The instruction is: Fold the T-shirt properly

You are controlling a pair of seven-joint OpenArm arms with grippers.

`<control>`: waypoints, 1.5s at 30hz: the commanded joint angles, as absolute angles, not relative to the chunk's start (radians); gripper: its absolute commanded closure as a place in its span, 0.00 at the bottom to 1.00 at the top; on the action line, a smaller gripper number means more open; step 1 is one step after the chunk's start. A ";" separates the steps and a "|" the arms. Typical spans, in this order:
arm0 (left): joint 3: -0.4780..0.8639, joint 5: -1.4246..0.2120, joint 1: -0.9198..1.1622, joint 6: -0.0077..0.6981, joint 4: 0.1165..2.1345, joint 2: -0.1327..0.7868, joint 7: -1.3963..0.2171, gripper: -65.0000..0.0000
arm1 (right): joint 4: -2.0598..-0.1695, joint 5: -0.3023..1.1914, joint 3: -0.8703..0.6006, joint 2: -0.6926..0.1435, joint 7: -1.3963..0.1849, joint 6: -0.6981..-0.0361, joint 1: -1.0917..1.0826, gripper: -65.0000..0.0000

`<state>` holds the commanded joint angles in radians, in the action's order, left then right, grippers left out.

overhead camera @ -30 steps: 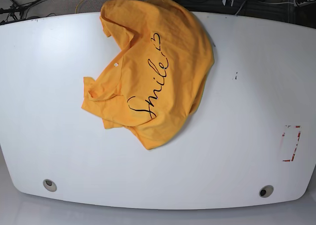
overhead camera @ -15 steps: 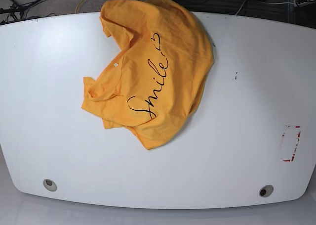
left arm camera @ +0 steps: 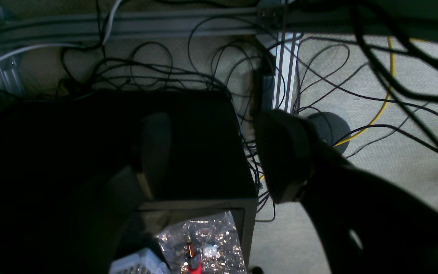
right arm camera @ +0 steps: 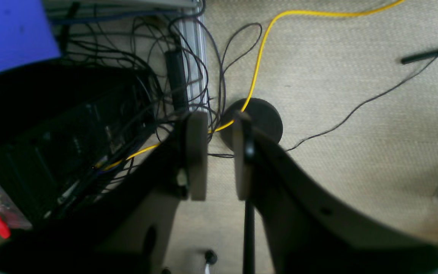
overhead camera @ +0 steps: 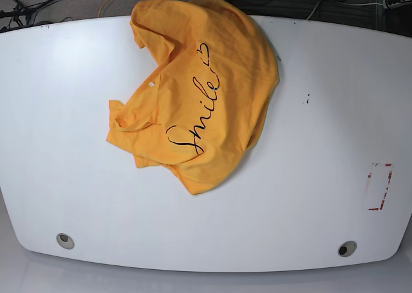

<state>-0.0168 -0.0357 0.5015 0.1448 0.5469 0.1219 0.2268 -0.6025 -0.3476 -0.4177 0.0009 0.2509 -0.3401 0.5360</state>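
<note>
The orange-yellow T-shirt (overhead camera: 199,93) lies crumpled on the white table (overhead camera: 309,196), toward the back and left of centre. Its black "Smile" script and small heart face up, and its far edge reaches the table's back rim. Neither gripper shows in the base view. In the left wrist view my left gripper (left arm camera: 219,152) hangs open and empty over the floor behind the table. My right gripper (right arm camera: 219,156) also hangs over the carpet, with its fingers (right arm camera: 197,152) close together, a narrow gap between them and nothing held.
A red-marked rectangle (overhead camera: 380,187) sits near the table's right edge. Two round holes (overhead camera: 64,241) (overhead camera: 347,248) lie near the front edge. Below the grippers are tangled black cables (left arm camera: 219,83), a yellow cable (right arm camera: 264,42) and a dark box (left arm camera: 188,144).
Gripper tips that showed at the top edge of the base view one second ago have drawn back out of it. The T-shirt has not moved.
</note>
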 joint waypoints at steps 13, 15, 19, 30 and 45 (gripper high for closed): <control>-0.014 -0.045 0.614 0.151 0.686 0.118 0.240 0.45 | -0.868 -0.337 -0.419 0.047 0.242 -0.345 0.682 0.83; -0.011 -0.046 0.646 0.142 0.752 0.123 0.252 0.45 | -0.925 -0.338 -0.422 0.048 0.242 -0.348 0.723 0.83; -0.010 -0.048 0.683 0.143 0.819 0.125 0.251 0.45 | -0.968 -0.336 -0.422 0.052 0.243 -0.348 0.756 0.83; -0.005 -0.052 0.799 0.134 1.031 0.139 0.246 0.44 | -1.073 -0.329 -0.420 0.044 0.246 -0.362 0.871 0.84; 0.059 -0.055 0.924 0.136 1.249 0.147 0.252 0.43 | -1.273 -0.321 -0.424 0.051 0.250 -0.393 0.992 0.84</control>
<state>0.0588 -0.0546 0.9235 0.1357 1.2495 0.1473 0.2519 -1.2726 -0.3212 -0.4236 0.0509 0.2496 -0.3926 0.9925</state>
